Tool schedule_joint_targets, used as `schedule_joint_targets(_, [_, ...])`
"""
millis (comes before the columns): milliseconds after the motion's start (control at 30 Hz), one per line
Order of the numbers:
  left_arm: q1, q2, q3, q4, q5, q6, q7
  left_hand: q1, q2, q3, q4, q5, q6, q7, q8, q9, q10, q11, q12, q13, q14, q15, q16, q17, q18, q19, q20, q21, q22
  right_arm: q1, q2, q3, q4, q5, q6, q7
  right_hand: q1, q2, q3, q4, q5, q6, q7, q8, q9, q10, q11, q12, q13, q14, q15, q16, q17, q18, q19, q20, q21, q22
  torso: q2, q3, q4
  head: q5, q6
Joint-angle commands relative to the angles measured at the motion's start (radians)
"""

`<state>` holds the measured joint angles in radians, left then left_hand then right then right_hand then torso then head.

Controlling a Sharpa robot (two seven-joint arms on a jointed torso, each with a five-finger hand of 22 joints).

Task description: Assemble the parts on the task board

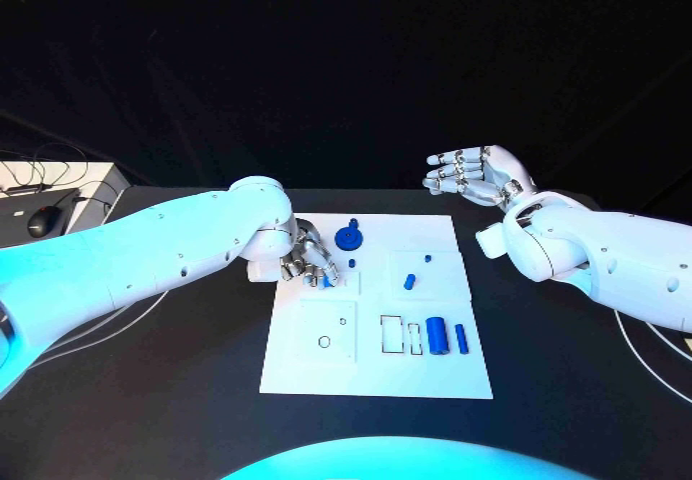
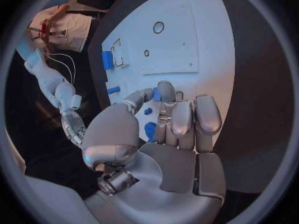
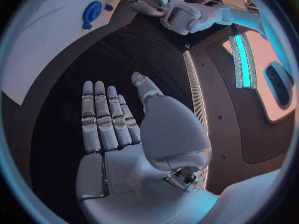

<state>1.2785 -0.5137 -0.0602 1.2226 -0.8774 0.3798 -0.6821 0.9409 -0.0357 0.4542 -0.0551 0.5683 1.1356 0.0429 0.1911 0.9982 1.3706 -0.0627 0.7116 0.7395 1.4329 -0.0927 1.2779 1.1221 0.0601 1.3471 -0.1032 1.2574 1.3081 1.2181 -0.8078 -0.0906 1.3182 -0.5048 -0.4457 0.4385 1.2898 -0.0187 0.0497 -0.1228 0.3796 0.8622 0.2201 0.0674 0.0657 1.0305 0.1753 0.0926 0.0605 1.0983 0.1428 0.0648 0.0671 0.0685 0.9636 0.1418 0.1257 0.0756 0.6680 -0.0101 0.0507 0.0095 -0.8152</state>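
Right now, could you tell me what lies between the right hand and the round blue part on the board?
In the head view, only bare white task board and black table separate the right hand from the round blue part.

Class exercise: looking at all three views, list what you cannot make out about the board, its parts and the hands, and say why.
- Left hand, head view: whether it grips the small blue part under its fingers; they cover it.
- Task board, left wrist view: its near half hidden behind the palm.
- Blue round part, right wrist view: too small for detail.
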Motion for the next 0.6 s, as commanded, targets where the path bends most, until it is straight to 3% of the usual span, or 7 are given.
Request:
schedule_joint_targets(33, [0.006,0.009,0.000,-0.011,-0.010,0.070,0.018,0.023,0.015,0.147,-0.143,0.006,0.059,-0.053,-0.005,-0.002,-0.004,-0.006,0.005,-0.002,0.003,0.000,0.005,0.001,-0.013,0.003,0.002,-0.003,0.007,0.000,0.002,0.000,-0.001,-0.008,0.015,0.001,0.004,-0.004,-0.003,-0.006,0.005,-0.007,0.009,-0.005,-0.001,-0.007,-0.002,0.002,-0.001,-0.007,0.003,-0.003,-0.001,-0.011,-0.006,0.000,0.004,-0.001,0.002,0.0001,-0.0005,0.001,-0.001])
schedule_joint_targets(600, [0.017,0.033,0.001,-0.037,-0.039,0.081,0.030,0.028,0.012,0.149,-0.140,0.007,0.062,-0.054,-0.006,-0.002,-0.003,-0.007,0.007,-0.003,0.004,0.001,0.008,0.005,-0.014,0.004,0.003,-0.002,0.010,-0.001,0.005,0.000,-0.003,-0.009,0.018,0.000,0.006,-0.003,-0.004,-0.006,0.005,-0.011,0.009,-0.005,-0.001,-0.010,-0.001,0.003,-0.001,-0.011,0.004,-0.003,-0.001,-0.011,-0.010,0.002,0.004,-0.002,-0.001,0.0004,0.0002,-0.004,-0.003])
